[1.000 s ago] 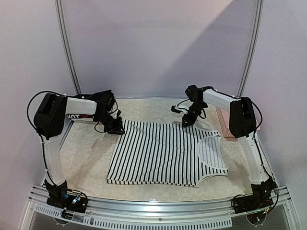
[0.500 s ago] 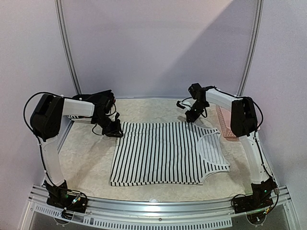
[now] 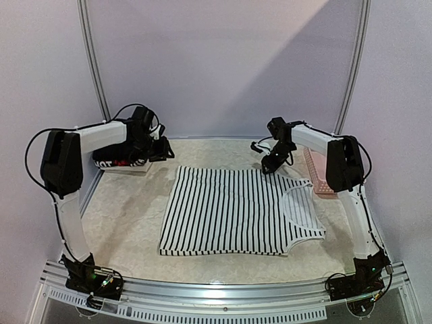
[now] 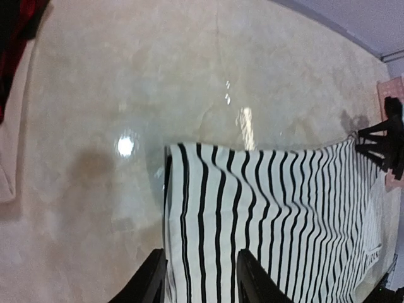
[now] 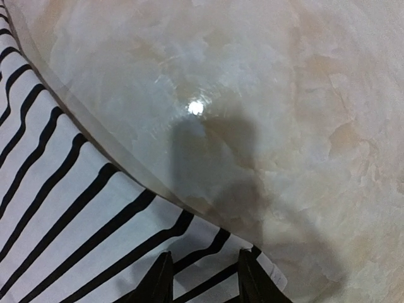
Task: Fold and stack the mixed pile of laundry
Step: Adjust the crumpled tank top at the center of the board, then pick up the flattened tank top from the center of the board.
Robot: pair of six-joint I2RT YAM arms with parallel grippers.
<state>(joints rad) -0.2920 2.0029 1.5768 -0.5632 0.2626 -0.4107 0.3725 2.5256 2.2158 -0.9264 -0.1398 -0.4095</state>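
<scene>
The black-and-white striped cloth tank top runs off the bottom edge of the left wrist view; a red-and-black fabric piece is clipped by its top-left corner. From above, the pink perforated plastic basket sits partly behind the right arm, and a dark garment, possibly printed, is half under the left arm.

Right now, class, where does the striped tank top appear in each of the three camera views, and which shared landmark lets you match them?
Top external: the striped tank top lies spread flat in the middle of the picture.
Left wrist: the striped tank top fills the lower right, with one corner near the centre.
Right wrist: the striped tank top covers the lower left.
Shared landmark: the marbled beige table bordering the top's edge in every view.
</scene>
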